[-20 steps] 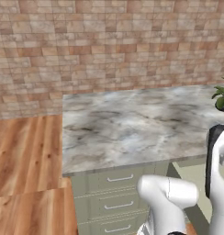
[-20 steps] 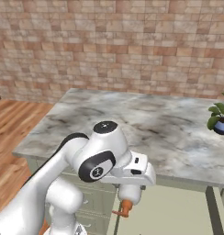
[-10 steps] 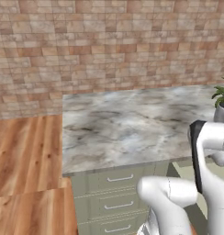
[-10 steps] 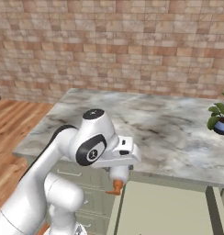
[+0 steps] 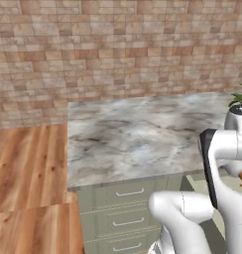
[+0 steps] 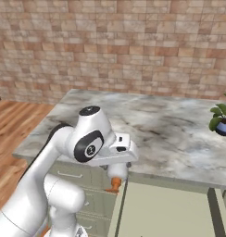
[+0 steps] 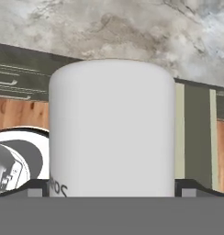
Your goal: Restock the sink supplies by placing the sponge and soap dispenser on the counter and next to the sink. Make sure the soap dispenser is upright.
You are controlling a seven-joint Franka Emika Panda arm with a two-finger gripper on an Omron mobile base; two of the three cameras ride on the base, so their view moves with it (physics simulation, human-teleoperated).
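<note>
Marble island top (image 5: 128,139) with potted plant (image 6: 222,119); brick wall (image 6: 115,41); wood floor (image 5: 24,168)

The soap dispenser (image 7: 112,128) stands so close between the fingers (image 7: 189,188) that its pale body hides its own pump and most of the fingers, whose contact stays untellable.

Both base views look forward and down from behind the arm, one from its left, one from its right. They share the marble table (image 5: 133,144), the brick wall (image 6: 115,41) beyond and the plant (image 6: 222,118) at far right. The hand view sits close against a pale bottle (image 7: 111,128), facing the table's near edge.
</note>
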